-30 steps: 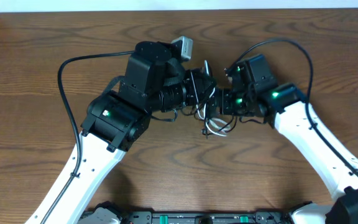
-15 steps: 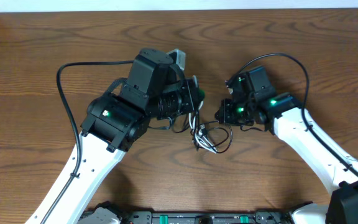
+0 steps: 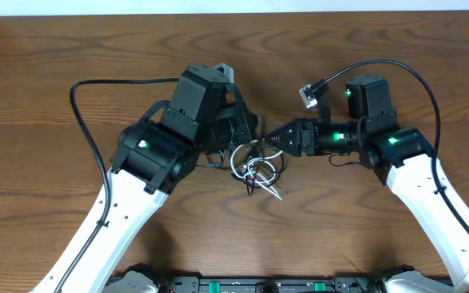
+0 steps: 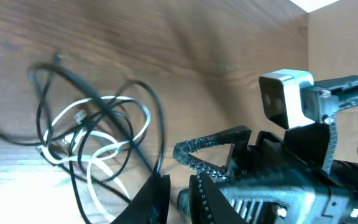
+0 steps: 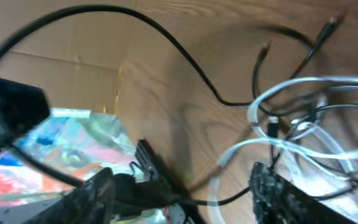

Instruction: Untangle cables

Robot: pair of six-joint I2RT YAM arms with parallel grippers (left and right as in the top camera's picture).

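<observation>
The untangling looks to be at an early stage. The cables [image 3: 255,167] hang in one loose bundle above the table [image 3: 55,49], just in front of the left gripper [image 4: 179,180], and no cord lies apart from the others. In the left wrist view the loops are opened wide. However, the white cord [image 5: 303,81] passes through the black loops at several places, so all three cords hang together. The small plugs of two black ends stick out free on the side of the bundle far from the left gripper. This is the only sign of progress.

The fingers of the left gripper stand close together. A black cord [image 4: 162,137] runs from the bundle to their tips, so the gripper seems clenched on this cord, although the contact itself is at the edge of the picture. The right gripper [image 3: 271,140] points at the left gripper from the opposite side, with its tip just beside the bundle. In its own wrist view its fingers are wide apart and grasp nothing.

Almost all of the work is left to do. One cord must be drawn out of the loops and laid away from the left gripper, and then the other two must be separated. The white one is probably the easiest to follow, because it shows well against the dark wood.
</observation>
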